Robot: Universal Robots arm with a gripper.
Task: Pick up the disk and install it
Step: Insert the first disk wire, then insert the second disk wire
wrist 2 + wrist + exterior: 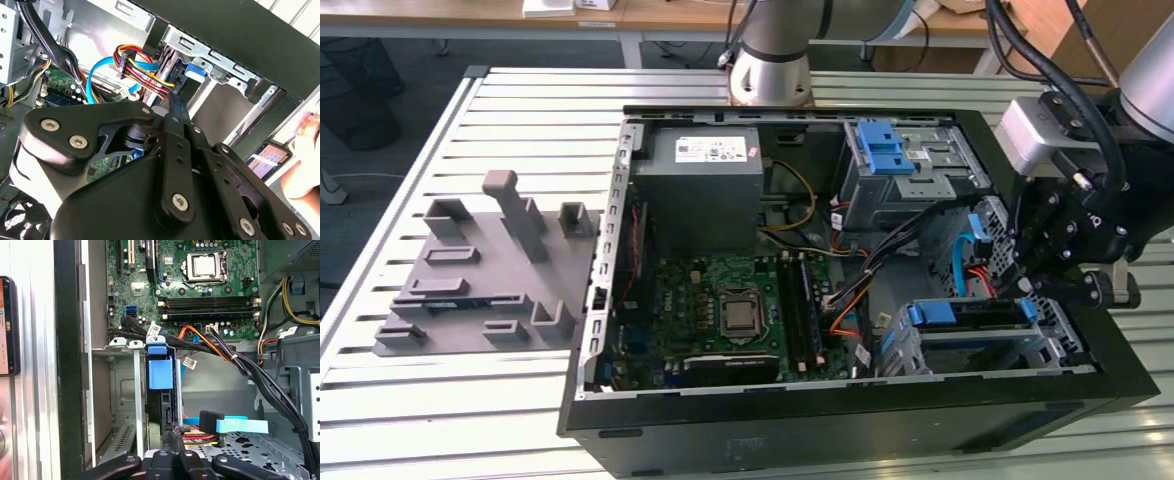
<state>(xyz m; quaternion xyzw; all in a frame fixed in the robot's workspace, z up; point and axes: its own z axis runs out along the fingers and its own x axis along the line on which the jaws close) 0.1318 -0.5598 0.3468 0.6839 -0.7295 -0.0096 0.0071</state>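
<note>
Disk (970, 313) in its blue carrier sits in the drive cage (1047, 345) at the near corner of the open computer case (854, 420), toward the exterior view's right, its blue tab showing above the metal bay.

Going from the exterior view's left: a grey fixture plate (487, 280) with upright blocks lies on the slatted table (400, 180), well apart from the case. Inside the case come the grey power supply (707, 165), the green motherboard (720, 300) with its bare processor, then a second blue-fronted bay (901, 150) at the back. The gripper (1067, 265) hangs just above the cage's far edge.

In the first wrist view the carrier's blue tab (160, 372) stands upright in the cage slot, with the gripper (172, 447) directly behind it. Its jaws look drawn close together, pressing at or near the drive's rear edge; whether they actually clamp it I cannot tell.

To seat it well, I judge the push should run straight along the slot rails, keeping the drive square so the carrier clips catch, and clear of the orange and red cables (200, 432) beside the fingers.
</note>
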